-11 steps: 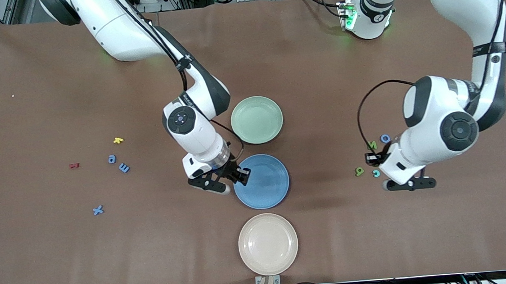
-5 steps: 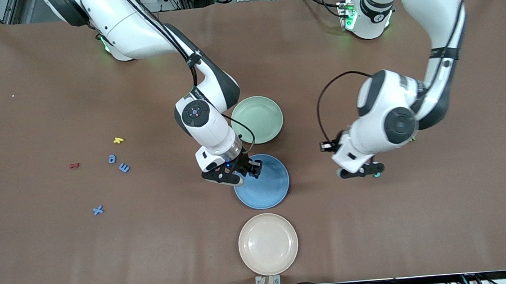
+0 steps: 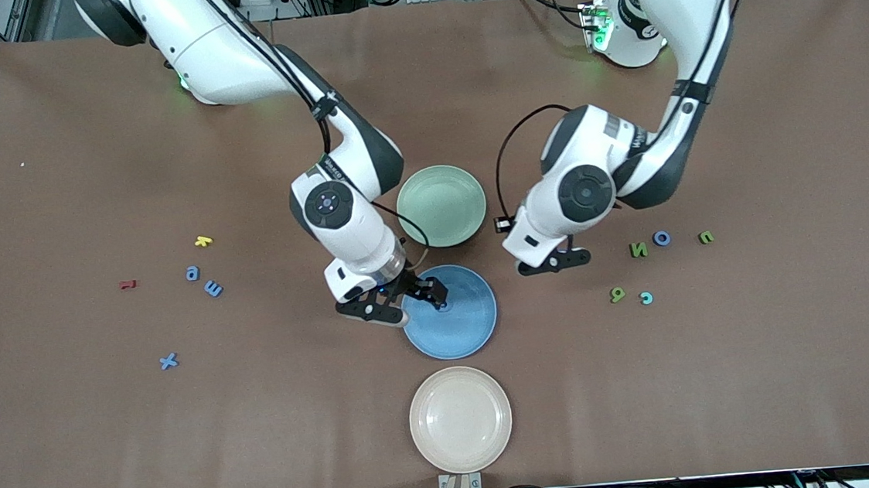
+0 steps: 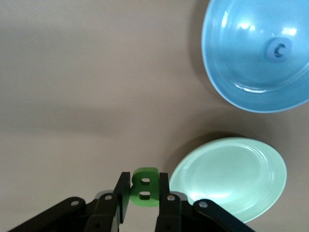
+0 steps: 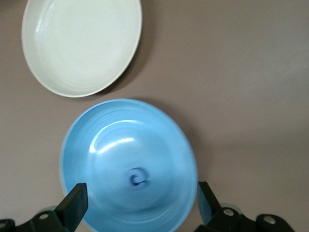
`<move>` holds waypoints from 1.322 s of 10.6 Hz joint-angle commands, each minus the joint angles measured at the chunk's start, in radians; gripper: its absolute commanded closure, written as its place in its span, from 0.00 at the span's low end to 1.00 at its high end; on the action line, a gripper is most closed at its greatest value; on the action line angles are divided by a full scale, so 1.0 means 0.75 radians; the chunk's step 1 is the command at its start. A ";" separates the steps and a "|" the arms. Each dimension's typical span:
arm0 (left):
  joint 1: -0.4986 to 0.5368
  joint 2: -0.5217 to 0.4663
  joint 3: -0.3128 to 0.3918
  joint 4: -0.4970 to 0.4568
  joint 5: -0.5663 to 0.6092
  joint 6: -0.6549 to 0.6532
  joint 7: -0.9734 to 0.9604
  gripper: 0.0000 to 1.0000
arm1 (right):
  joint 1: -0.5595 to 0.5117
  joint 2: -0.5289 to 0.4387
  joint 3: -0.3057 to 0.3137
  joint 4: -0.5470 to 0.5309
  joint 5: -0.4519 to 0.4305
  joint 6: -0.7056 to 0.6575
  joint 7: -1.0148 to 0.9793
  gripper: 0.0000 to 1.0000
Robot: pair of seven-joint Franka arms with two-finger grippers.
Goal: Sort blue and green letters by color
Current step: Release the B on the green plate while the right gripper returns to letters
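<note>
Now right fingers (image 5: 137,203) spread (over blue plate (image 5: 96,145)); left fingers (image 4: 145,203) pinch green letter (image 4: 145,187).

You are seeing the right gripper (image 3: 406,302) hanging spread over the blue plate (image 3: 468,330), blocking its nine o'clock rim. The left gripper (image 3: 552,259) is crowding the bare table (image 3: 553,374) at the green plate (image 3: 442,197)'s four o'clock. The cream plate (image 3: 460,419), at the blue plate's six o'clock, is lying unobstructed.

No printed text, label or brand is legible; the only characters are the small chunky letters themselves (blue letter "c" (image 4: 279,49) lying in the glossy blue plate (image 4: 227,72)).
</note>
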 commanded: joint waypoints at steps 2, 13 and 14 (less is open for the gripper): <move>-0.147 -0.041 -0.038 -0.132 -0.020 0.154 -0.230 1.00 | -0.262 -0.179 0.114 -0.218 -0.108 -0.082 -0.406 0.00; -0.358 0.020 -0.026 -0.247 0.251 0.530 -0.480 0.00 | -0.844 -0.497 0.147 -0.752 -0.200 -0.070 -2.010 0.00; -0.334 -0.006 -0.024 -0.247 0.280 0.526 -0.470 0.00 | -0.876 -0.507 0.147 -0.781 -0.228 -0.068 -2.053 0.00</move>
